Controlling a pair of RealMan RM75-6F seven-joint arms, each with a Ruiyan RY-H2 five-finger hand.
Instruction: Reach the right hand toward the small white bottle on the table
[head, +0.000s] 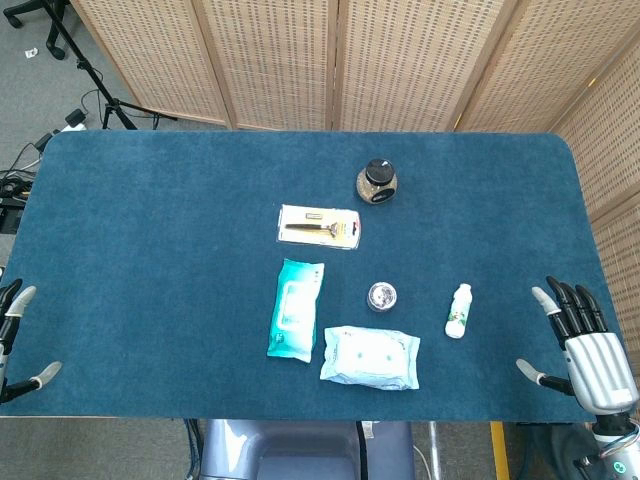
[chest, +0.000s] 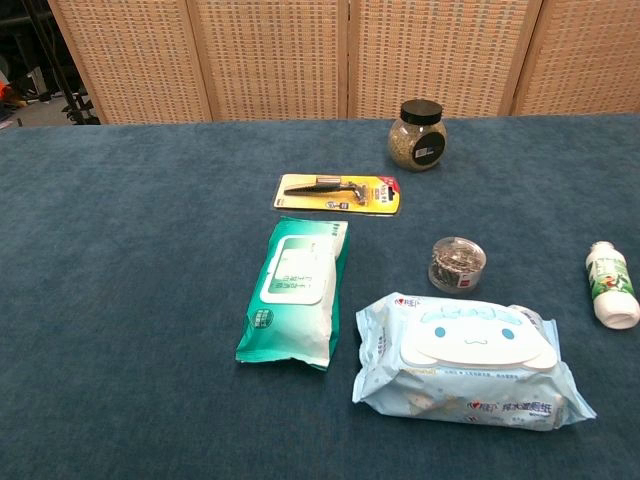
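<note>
The small white bottle (head: 458, 311) with a green label lies on its side on the blue table (head: 150, 220), right of centre; it also shows at the right edge of the chest view (chest: 611, 284). My right hand (head: 585, 345) rests at the table's front right corner, fingers spread and holding nothing, well to the right of the bottle. My left hand (head: 15, 340) sits at the front left edge, only partly in view, fingers apart and empty. The chest view shows neither hand.
A small round tin (head: 382, 296) stands left of the bottle. A light blue wipes pack (head: 370, 357) and a green wipes pack (head: 296, 308) lie near the front. A packaged razor (head: 318, 227) and a dark-lidded jar (head: 377, 183) sit further back.
</note>
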